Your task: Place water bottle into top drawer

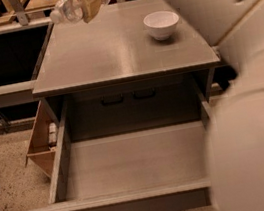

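Observation:
The water bottle [66,10], clear with a white cap, is held on its side in the air above the far left corner of the grey table [123,53]. My gripper [85,3] is at the top edge of the view, shut on the bottle. The top drawer [119,207] stands pulled wide open below the table's front edge, and its grey floor is bare where it shows. My large white arm covers the drawer's right side.
A white bowl [161,23] stands on the table's far right. An open wooden box [41,144] sits on the floor left of the drawer. Dark shelves flank the table. Black cables lie on the floor at the lower left.

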`<state>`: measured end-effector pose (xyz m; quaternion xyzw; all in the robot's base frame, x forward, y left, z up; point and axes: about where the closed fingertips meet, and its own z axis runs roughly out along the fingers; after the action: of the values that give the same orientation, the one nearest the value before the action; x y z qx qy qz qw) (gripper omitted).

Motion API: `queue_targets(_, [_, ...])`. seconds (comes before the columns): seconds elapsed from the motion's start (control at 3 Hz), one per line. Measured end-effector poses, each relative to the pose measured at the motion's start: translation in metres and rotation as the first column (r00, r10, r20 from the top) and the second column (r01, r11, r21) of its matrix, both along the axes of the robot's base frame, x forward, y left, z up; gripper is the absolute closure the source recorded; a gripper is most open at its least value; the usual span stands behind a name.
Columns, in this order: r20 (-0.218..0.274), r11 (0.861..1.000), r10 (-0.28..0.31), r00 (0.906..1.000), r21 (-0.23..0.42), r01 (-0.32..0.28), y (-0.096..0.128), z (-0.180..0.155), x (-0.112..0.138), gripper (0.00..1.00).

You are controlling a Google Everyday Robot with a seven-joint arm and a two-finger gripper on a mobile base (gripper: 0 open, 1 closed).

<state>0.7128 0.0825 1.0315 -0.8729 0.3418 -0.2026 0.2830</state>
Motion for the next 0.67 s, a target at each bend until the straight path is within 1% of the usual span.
queue_targets(0.33, [-0.004, 0.968, 0.021, 0.9998, 0.249, -0.019, 0.018, 0.048, -0.080, 1.00])
queue_targets(0.67, [-0.121, 0.906, 0.162, 0.9794, 0.412, -0.099, 0.061, 0.007, -0.167, 1.00])
